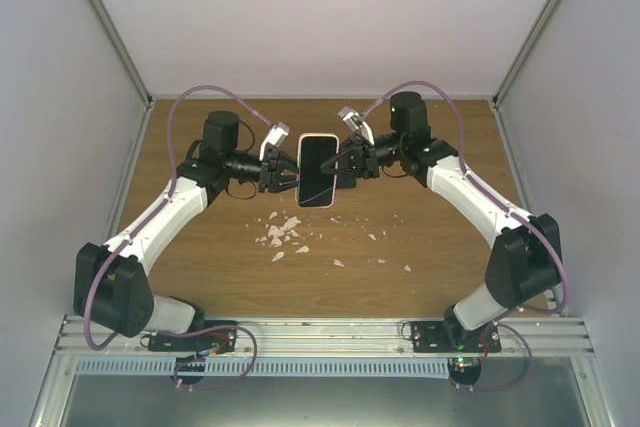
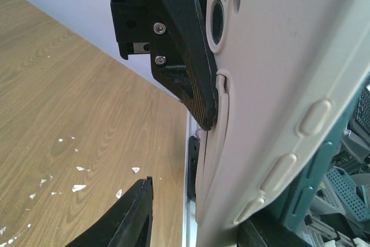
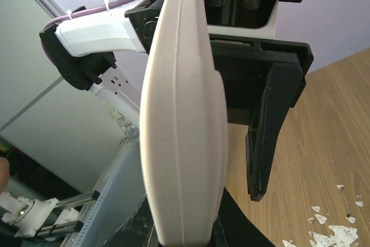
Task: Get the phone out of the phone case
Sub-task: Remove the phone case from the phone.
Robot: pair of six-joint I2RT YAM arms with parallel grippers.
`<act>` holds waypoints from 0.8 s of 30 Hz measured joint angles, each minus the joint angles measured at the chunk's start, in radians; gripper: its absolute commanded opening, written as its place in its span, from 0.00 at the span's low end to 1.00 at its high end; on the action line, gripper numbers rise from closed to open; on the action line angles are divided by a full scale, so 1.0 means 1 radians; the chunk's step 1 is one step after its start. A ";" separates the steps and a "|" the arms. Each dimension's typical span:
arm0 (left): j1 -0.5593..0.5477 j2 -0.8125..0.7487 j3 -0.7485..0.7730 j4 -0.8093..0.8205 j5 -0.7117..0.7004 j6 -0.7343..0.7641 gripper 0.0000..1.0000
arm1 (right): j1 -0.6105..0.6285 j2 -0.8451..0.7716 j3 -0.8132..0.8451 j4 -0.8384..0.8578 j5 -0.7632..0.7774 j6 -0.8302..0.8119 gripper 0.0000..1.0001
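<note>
Phone (image 1: pixel 318 171), dark screen up and inside its pale case (image 2: pixel 277 56), hangs in the air over the middle of the tabletop (image 1: pixel 200 257), between the two grippers. Nearest, a metal rail (image 1: pixel 320 332) carries both arm bases. Past it the tabletop is wood-grained brown, with a scatter of small white flakes (image 1: pixel 283 235) lying nearer than the phone and a few more off to the right. Plain pale walls (image 1: pixel 330 17) close the far side and both flanks, with metal posts (image 1: pixel 105 22) in the corners.

The right gripper (image 1: pixel 345 163) meets the phone's right long edge. In its wrist view the case stands edge-on with a dark finger (image 3: pixel 237 229) on either side at the bottom of frame, so it is clamped on the case. The left gripper (image 1: pixel 287 175) comes to the left long edge with its jaws partly open. A finger (image 2: pixel 185 67) of the right gripper lies along the case's back beside the camera holes (image 2: pixel 217 13), tip touching the rim seam, while one finger of the left gripper (image 2: pixel 130 218) is clear of the case. The case's edge shows raised side buttons (image 2: pixel 312 117).
</note>
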 measured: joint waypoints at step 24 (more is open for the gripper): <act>0.010 -0.013 -0.002 0.002 -0.015 -0.057 0.17 | 0.013 0.053 0.051 -0.039 -0.023 -0.005 0.00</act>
